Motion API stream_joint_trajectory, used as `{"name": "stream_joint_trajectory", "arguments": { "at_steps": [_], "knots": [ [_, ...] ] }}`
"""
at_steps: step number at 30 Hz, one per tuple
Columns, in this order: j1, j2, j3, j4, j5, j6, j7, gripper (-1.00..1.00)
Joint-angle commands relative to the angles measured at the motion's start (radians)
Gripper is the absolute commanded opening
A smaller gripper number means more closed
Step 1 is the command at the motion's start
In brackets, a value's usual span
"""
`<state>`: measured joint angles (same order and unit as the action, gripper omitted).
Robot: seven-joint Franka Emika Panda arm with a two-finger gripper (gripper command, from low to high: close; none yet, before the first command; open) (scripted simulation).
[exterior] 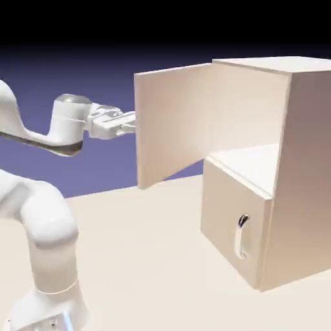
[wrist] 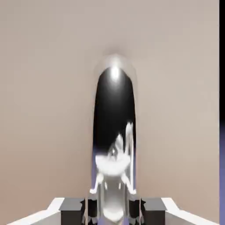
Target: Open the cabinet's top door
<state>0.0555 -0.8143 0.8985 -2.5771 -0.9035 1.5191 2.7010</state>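
- In the exterior view, we see the beige wood-toned cabinet (exterior: 307,168) on the exterior view's right side of the pale table (exterior: 142,258), near the table's far edge
- We find its top door (exterior: 171,123) swung well open, the free vertical edge out toward the exterior view's left and the other vertical edge at the cabinet's far front corner
- Through the opening we see the upper compartment's pale floor (exterior: 252,165)
- Below, we see the shorter lower door (exterior: 229,210) closed, its small curved silver handle (exterior: 241,238) upright near the door's nearer edge
- The white Franka arm (exterior: 52,216) reaches over the table to the door's outer face, and we have its two-finger gripper (exterior: 133,123) near the free edge, the tips partly hidden
- In the hand view, we look onto the flat beige panel, with the long curved silver handle (wrist: 114,114) running down the middle
- We see the claw closed on that handle, its lower visible part between the grey fingertips (wrist: 154,213)
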Motion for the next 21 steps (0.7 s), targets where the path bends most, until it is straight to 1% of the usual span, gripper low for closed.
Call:
{"name": "stream_joint_trajectory", "arguments": {
  "at_steps": [1,6,10,15,20,21],
  "knots": [
    [-0.029,0.023,0.036,0.034,0.021,-0.039,0.006,-1.00],
    [-0.197,0.119,0.218,0.203,0.099,-0.210,0.034,-1.00],
    [-0.342,0.162,0.355,0.320,0.145,-0.313,0.047,-1.00],
    [-0.523,0.166,0.510,0.449,0.197,-0.406,0.042,-1.00],
    [-0.701,0.125,0.641,0.577,0.252,-0.481,0.014,-1.00],
    [-0.701,0.125,0.641,0.577,0.252,-0.481,0.014,1.00]
  ]
}}
